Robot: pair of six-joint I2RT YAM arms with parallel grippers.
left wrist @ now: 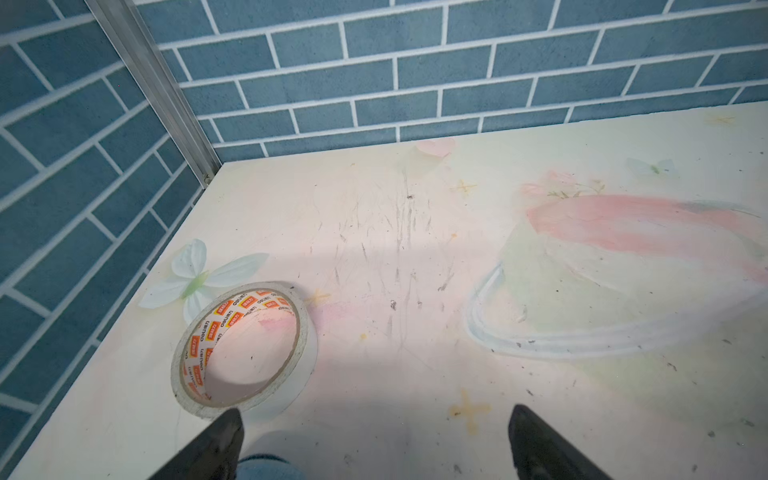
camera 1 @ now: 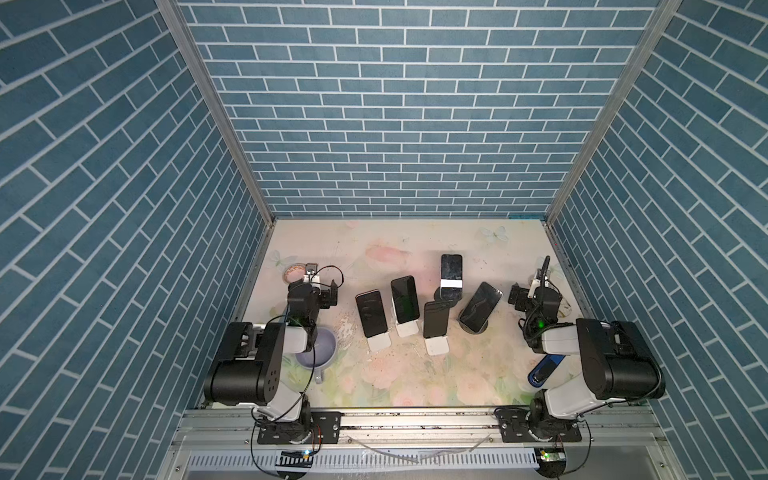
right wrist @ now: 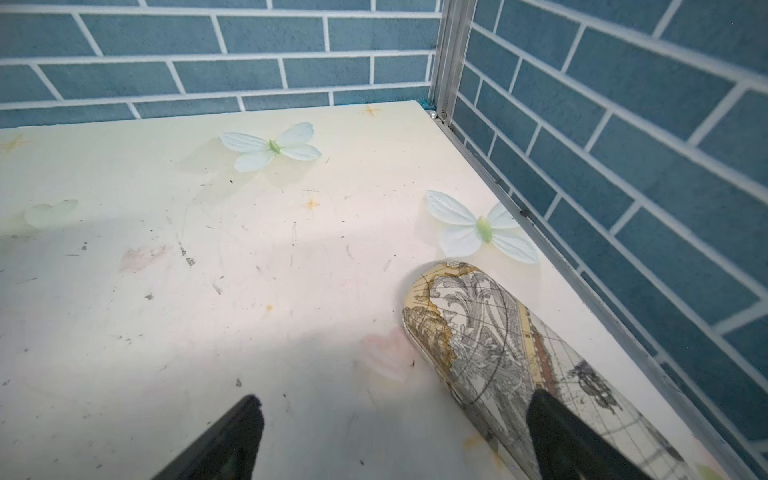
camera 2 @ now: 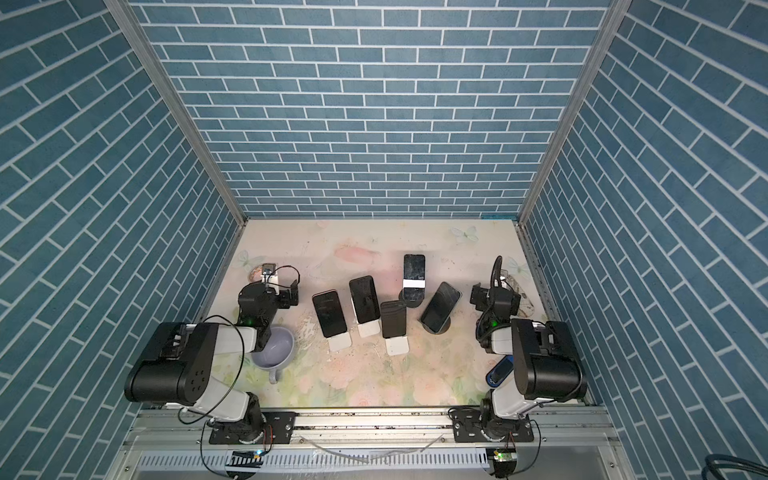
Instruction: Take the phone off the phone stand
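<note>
The table [camera 1: 374, 386] bears five phones [camera 1: 404, 299] on five stands [camera 1: 380, 343]; both arms' fingers [left wrist: 216, 440] [right wrist: 232, 436] gape.

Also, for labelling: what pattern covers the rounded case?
The case bears a vintage map print; right wrist view.

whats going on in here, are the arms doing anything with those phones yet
Nothing is being handled yet. Five black phones sit propped on small stands across the middle of the floral table, from the leftmost black phone to the rightmost black phone. The left tool is open beside a white roll of tape at the table's left side. The right tool is open by a map-printed case at the right side. Neither touches a phone.
</note>
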